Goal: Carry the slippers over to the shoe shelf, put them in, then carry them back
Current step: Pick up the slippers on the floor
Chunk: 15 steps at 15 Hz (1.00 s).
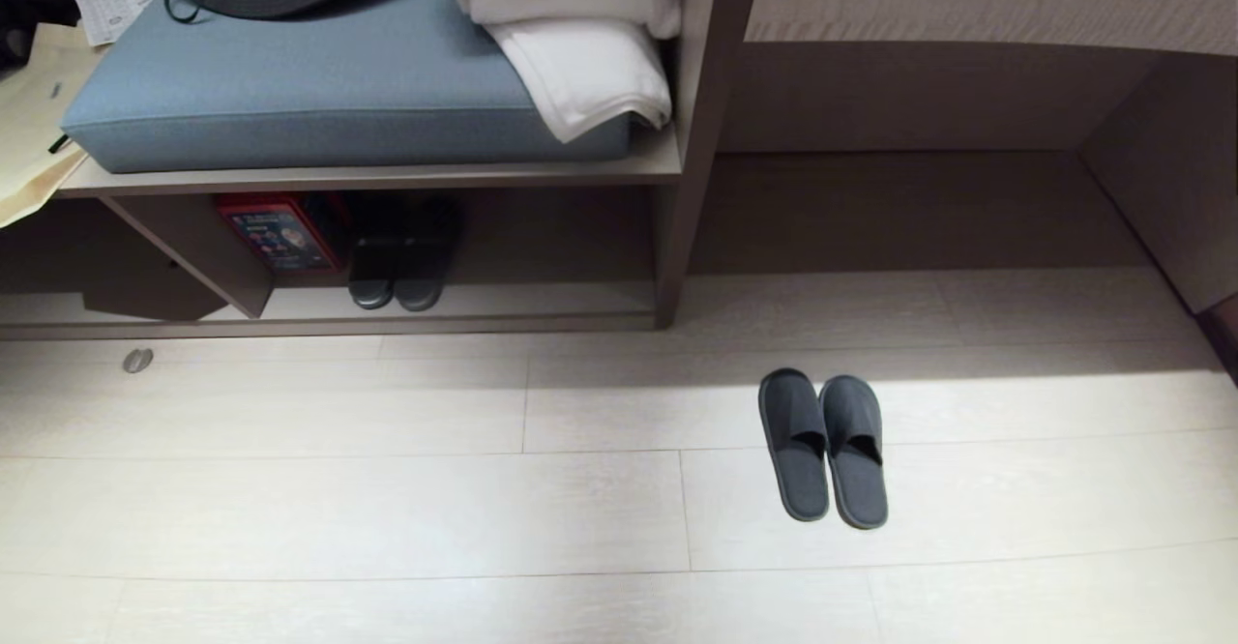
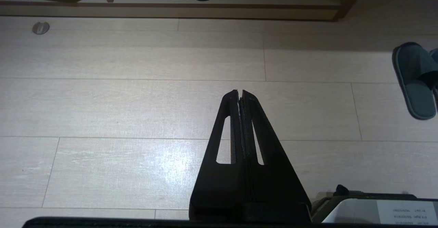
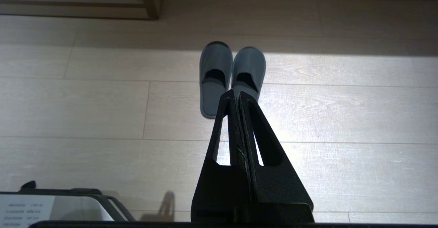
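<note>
**Slippers on the floor, both grippers closed and empty**

On the left stands the shoe shelf, with a black pair of sandals in its low opening and a blue cushion and folded white towels on top. The left gripper hangs over bare floor, fingers pressed together. Right of the shelf, the slippers lie side by side on the floor, touching. The right gripper hovers near them, closed on nothing.

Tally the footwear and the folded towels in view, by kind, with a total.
Grey slippers on the floor: 2
Black sandals in the shoe shelf: 2
Folded white towels on the blue cushion: 3
Total: 7
</note>
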{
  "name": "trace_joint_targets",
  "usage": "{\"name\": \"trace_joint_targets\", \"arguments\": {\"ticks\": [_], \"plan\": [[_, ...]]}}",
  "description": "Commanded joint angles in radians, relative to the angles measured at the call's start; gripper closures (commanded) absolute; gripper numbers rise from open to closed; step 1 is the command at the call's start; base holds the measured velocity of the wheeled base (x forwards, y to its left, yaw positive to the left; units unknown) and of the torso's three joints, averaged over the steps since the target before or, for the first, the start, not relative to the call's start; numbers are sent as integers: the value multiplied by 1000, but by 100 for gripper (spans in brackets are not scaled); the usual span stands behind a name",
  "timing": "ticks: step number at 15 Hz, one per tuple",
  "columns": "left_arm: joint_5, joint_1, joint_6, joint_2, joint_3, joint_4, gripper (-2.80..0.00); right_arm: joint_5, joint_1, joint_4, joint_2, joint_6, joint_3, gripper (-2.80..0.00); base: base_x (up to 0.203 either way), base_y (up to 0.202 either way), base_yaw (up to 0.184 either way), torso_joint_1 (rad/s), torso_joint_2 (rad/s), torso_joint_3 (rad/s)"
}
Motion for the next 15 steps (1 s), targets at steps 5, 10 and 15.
{"name": "trace_joint_targets", "arguments": {"ticks": [5,10,15], "plan": [[0,0,-1,1,-3,5,0,0,1,-1,0,0,0,0,0,0,0,3,2,-195],[0,0,1,1,-3,6,0,0,0,-1,0,0,0,0,0,0,0,5,2,-197],[0,0,-1,1,-3,6,0,0,0,-1,0,0,0,0,0,0,0,3,0,-196]]}}
